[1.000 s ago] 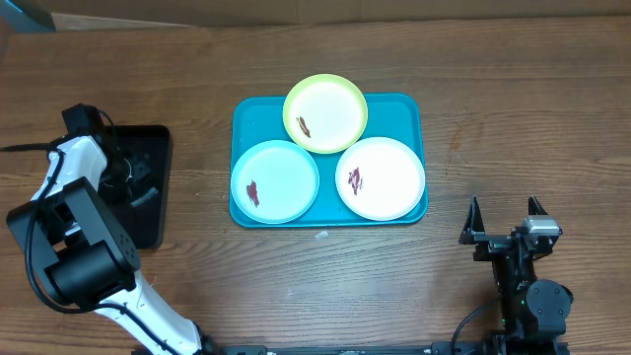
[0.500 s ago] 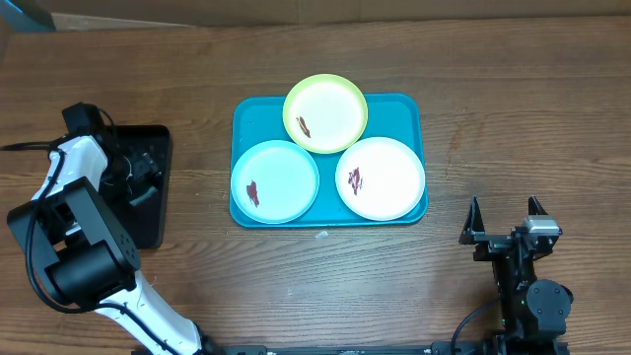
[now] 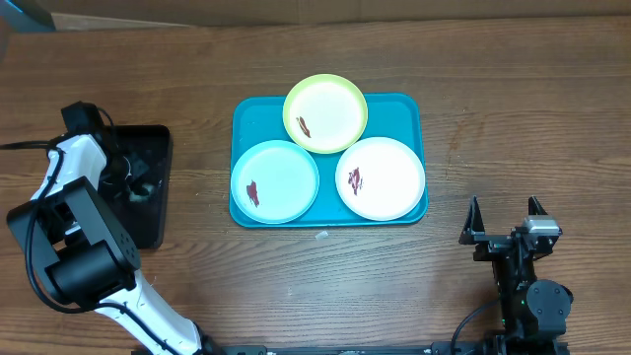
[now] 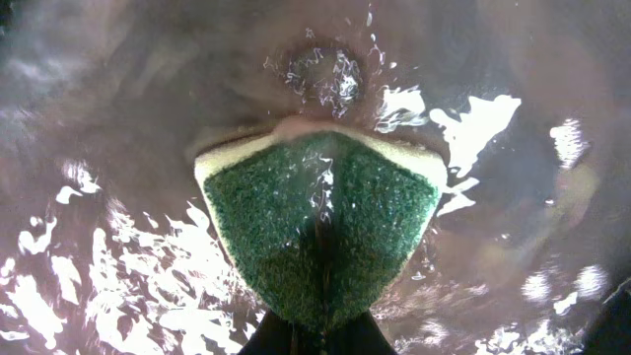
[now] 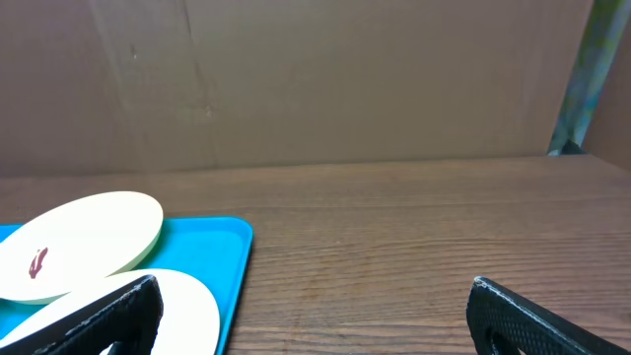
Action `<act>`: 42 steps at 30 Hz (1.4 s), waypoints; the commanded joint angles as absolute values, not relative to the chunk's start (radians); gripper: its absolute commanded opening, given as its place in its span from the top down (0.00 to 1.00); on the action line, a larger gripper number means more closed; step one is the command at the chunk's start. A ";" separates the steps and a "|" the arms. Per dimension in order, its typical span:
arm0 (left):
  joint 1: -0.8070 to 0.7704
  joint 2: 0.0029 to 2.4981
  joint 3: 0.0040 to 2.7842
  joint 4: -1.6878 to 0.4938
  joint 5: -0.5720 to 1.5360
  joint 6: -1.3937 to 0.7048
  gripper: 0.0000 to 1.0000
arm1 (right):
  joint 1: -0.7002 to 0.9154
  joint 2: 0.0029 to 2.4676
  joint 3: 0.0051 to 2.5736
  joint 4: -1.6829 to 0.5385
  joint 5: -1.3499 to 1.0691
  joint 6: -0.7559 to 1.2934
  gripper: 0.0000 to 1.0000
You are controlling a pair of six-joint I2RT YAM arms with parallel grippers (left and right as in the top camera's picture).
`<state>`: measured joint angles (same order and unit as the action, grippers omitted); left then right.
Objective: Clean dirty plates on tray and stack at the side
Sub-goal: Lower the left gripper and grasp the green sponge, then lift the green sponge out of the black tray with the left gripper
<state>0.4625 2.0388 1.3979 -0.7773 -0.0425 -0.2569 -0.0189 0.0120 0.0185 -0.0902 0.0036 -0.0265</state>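
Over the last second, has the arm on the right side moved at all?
No. In the overhead view the right gripper stays in the same place, below and right of the turquoise tray's corner, jaws open.

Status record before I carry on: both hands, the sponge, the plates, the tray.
left hand: shut on the sponge, in the wet black tray
right hand: open, empty, near right of table
blue tray: holds all three plates
yellow-green plate: red smear
pale blue plate: red smear
white plate: red smear
stacked aside: none yet
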 commanded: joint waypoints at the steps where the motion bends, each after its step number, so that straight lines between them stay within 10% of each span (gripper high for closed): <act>1: 0.466 2.049 1.499 -0.852 -0.056 -0.258 0.96 | -0.014 0.003 0.008 -0.084 0.003 -0.031 0.00; 42: 0.563 2.056 2.135 -1.405 0.187 -0.153 0.96 | -0.014 0.003 0.008 -0.084 0.003 -0.031 0.00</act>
<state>0.5495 2.0521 2.1483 -1.3998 0.1619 -0.1753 -0.0189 0.0120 0.0185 -0.0898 0.0036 -0.0265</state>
